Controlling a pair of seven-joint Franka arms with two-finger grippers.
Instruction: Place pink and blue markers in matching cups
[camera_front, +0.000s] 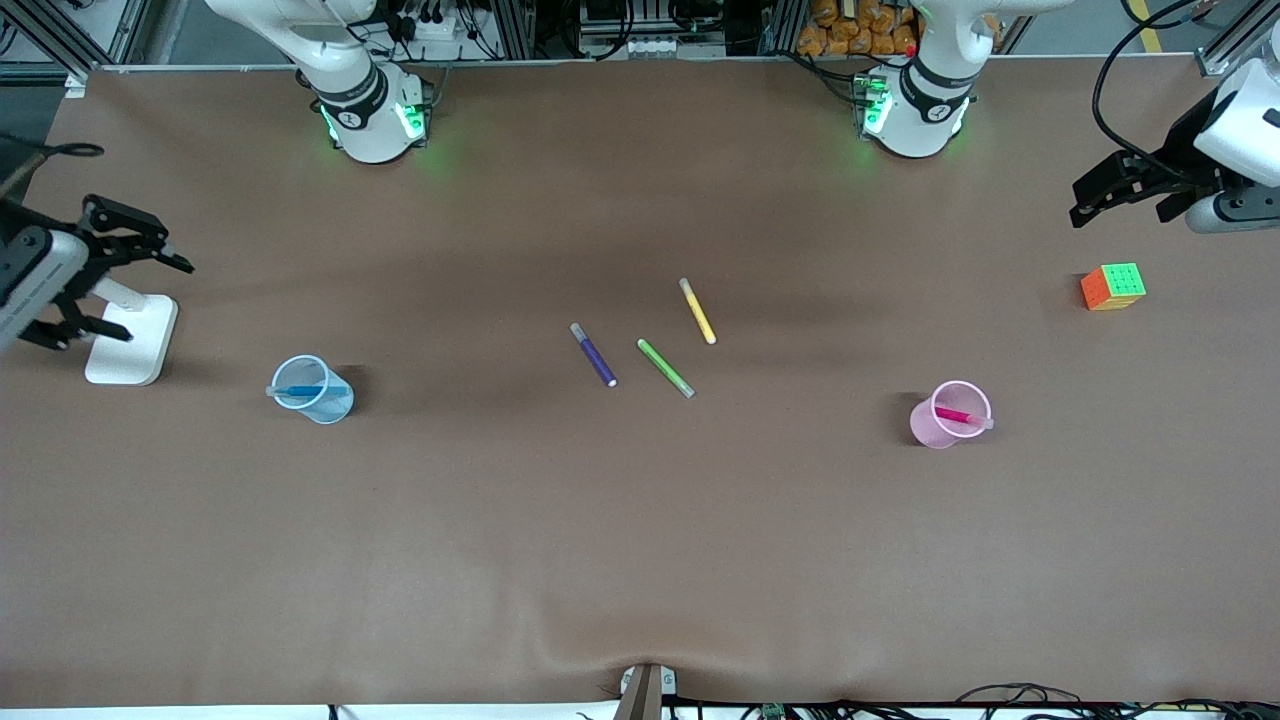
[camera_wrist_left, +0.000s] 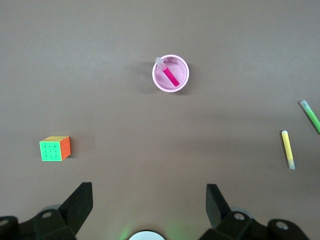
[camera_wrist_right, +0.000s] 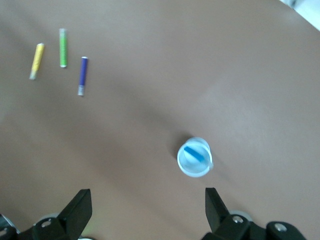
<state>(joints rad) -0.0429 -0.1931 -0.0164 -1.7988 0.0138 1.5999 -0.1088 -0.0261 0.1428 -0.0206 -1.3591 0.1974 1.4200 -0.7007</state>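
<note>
I see the pink marker (camera_front: 958, 415) in the pink cup (camera_front: 938, 427) and the blue marker (camera_front: 303, 391) in the blue cup (camera_front: 325, 404). Left gripper (camera_front: 1098, 198) and right gripper (camera_front: 105, 285) hang spread and empty over the table ends. Risk, in my judgement — each marker leans on its rim, so any knock could tip a light cup.

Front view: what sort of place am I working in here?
Probably a robotics lab bench: two arm bases bolted along a brown-covered table, aluminium framing and cabling above them, and test props such as a Rubik's-type cube and loose markers.

No legible text (anywhere visible)
</note>
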